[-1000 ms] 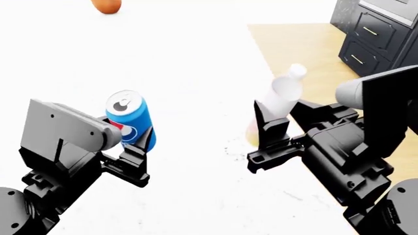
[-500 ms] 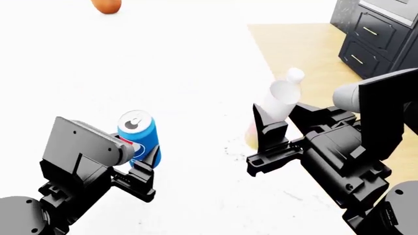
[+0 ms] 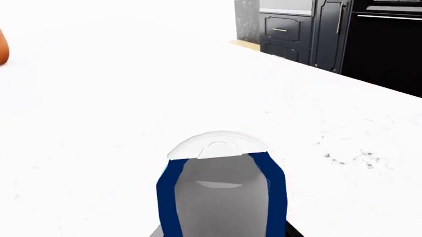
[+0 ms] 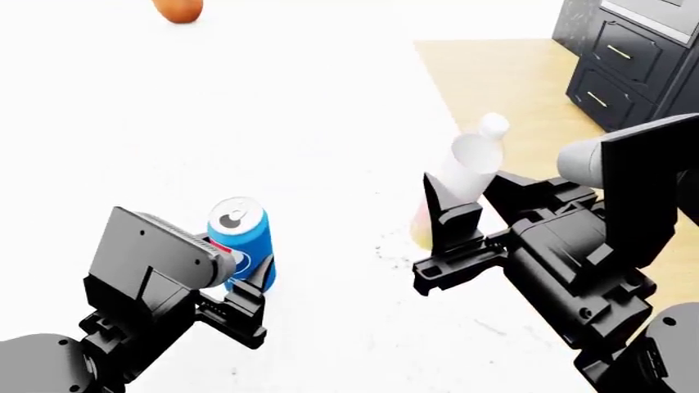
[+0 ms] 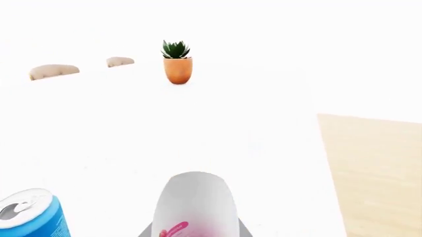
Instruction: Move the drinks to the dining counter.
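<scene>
My left gripper (image 4: 249, 280) is shut on the blue cola can (image 4: 241, 241), which stands upright, low over or on the plain white dining counter (image 4: 327, 123); I cannot tell if it touches. The can fills the lower middle of the left wrist view (image 3: 221, 192). My right gripper (image 4: 446, 225) is shut on the lower part of the white bottle with the pink-to-yellow label (image 4: 467, 164), which leans away from me above the counter's right edge. The right wrist view shows the bottle (image 5: 194, 205) and the can (image 5: 29, 217) beside it. The milk carton is out of view.
An orange round object (image 4: 178, 8) sits at the far end of the counter. A potted plant (image 5: 177, 66) and two beige chair backs (image 5: 54, 71) show beyond the counter. Wooden floor (image 4: 513, 82) and dark panelled cabinets (image 4: 628, 49) lie to the right.
My left gripper has moved down and toward me with the cola can, which now sits lower over the counter. The right gripper and bottle have barely moved.
</scene>
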You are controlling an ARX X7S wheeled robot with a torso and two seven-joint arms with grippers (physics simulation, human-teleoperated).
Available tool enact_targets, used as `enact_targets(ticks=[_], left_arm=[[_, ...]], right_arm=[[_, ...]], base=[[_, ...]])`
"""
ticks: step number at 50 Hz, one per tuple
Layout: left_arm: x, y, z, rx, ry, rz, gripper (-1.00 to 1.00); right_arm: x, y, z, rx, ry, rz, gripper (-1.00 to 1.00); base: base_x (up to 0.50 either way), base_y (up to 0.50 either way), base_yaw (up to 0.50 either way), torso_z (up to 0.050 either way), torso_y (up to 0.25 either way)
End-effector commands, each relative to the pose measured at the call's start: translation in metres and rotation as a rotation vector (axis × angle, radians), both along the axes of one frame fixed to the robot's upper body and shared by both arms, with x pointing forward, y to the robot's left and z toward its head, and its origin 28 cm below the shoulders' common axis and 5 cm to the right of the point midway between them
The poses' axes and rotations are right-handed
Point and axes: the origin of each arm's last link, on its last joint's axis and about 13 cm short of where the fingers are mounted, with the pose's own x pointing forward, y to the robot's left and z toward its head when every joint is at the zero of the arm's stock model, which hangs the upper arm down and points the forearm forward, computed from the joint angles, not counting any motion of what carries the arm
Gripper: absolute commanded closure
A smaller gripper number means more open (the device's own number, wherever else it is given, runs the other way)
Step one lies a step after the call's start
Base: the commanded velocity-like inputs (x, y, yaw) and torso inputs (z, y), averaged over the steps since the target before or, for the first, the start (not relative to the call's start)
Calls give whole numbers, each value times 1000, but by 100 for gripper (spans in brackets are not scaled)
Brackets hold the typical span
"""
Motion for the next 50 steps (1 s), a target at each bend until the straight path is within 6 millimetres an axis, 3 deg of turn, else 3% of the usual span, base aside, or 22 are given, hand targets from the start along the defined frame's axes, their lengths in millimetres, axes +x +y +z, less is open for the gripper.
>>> enact_targets(ticks=[1, 8, 9, 30, 38, 50], left_arm=[[-1, 0, -1, -2, 3, 6, 100], [-1, 0, 0, -4, -3, 7, 100], [-1, 1, 0, -3, -5, 10, -100], [-3, 0, 5, 7, -27, 11, -100], [-10, 0, 16, -94, -80, -53, -100], [-21, 0, 28, -108, -130, -44, -100]], right_arm=[[0, -1, 3, 1, -29, -13, 100], [-1, -2, 4, 0, -30, -13, 100], [-1, -2, 3, 0, -30, -14, 100], [-1, -2, 2, 1, -29, -15, 100], [0, -2, 2, 0, -24, -10, 100], [3, 0, -4, -3, -5, 2, 100]], base=[[0, 0, 0, 0, 0], [0, 0, 0, 0, 1], [0, 0, 0, 10, 0], [0, 0, 0, 0, 1], [0, 0, 0, 1, 1], [0, 0, 0, 0, 1]])
